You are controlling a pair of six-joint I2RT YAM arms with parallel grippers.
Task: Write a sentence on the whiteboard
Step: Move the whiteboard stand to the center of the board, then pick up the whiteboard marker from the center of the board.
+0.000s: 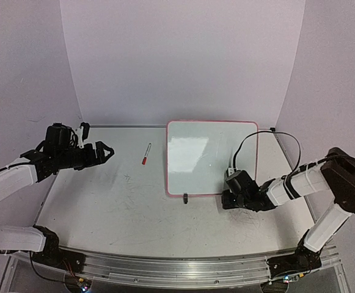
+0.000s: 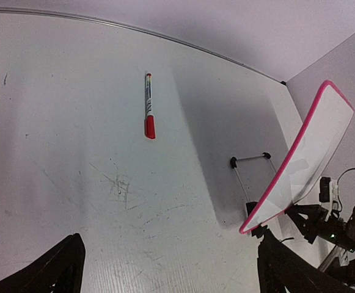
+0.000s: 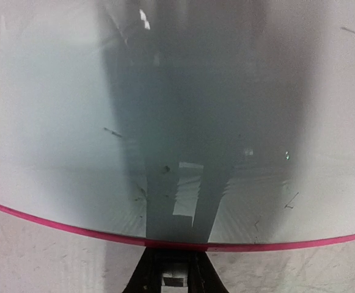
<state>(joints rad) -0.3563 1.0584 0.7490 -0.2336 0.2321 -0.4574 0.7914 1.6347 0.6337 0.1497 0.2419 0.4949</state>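
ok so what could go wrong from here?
1. The marker lies flat and looks capped. The open left gripper may nudge it away, and uncapping would need a second gripper.
2. The board leans on a thin wire stand, with the right gripper at its lower edge. How firm that hold is can't be seen, so pen pressure could tip or slide the board.

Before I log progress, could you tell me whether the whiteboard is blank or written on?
Blank: the whiteboard shows only glare and reflections, no red lettering.
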